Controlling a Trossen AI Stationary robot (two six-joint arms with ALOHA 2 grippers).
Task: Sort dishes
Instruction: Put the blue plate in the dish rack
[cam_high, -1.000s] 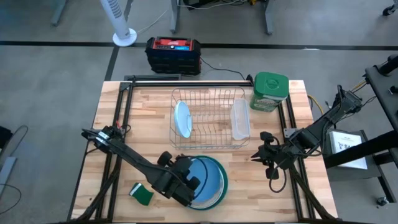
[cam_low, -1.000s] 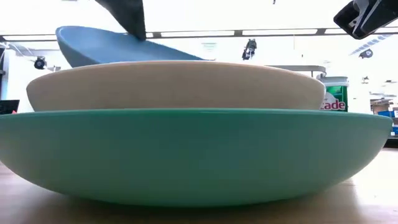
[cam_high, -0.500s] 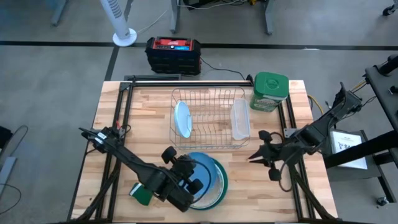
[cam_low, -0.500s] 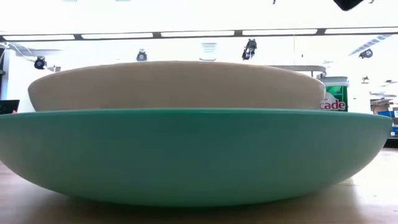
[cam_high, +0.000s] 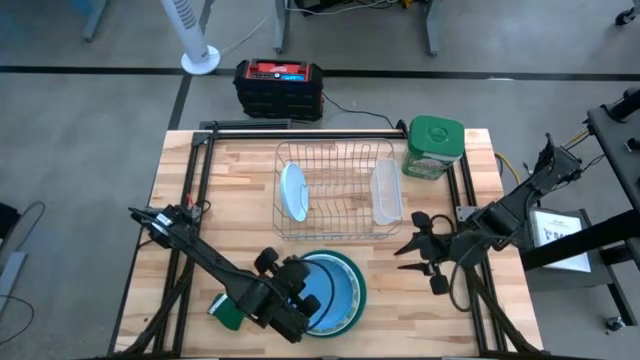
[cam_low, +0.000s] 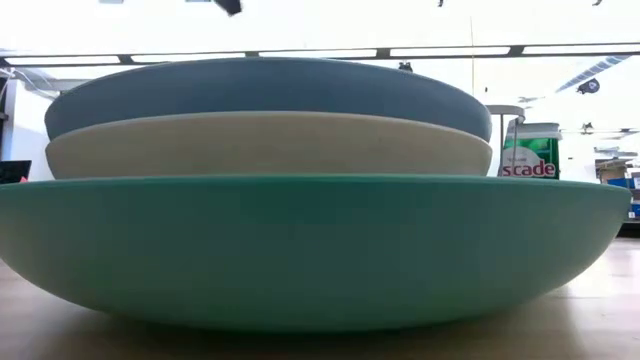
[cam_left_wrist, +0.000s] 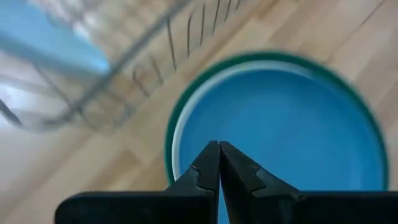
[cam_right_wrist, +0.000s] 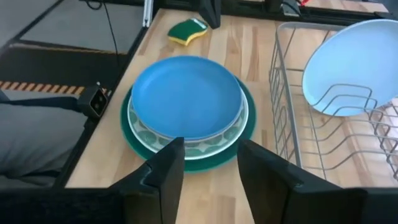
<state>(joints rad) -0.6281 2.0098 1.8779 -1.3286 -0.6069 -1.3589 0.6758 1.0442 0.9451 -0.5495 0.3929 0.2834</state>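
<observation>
At the table's near edge sits the stack: teal-rimmed plate, cream plate, blue plate on top. The left gripper, fingers pressed together, hovers over it (holding nothing). The right gripper stands spread beside it. Farther back, the dish rack holds another light blue plate upright.

Matt plates, wire rack, wooden table

Left claw hovering shut over stacked plates.
Its two dark fingers are pressing together, tips pointing at the blue plate, which is sitting inside the teal-rimmed plate on the wooden counter. Wire dish rack is showing blurred beyond, holding a light blue plate.
</observation>
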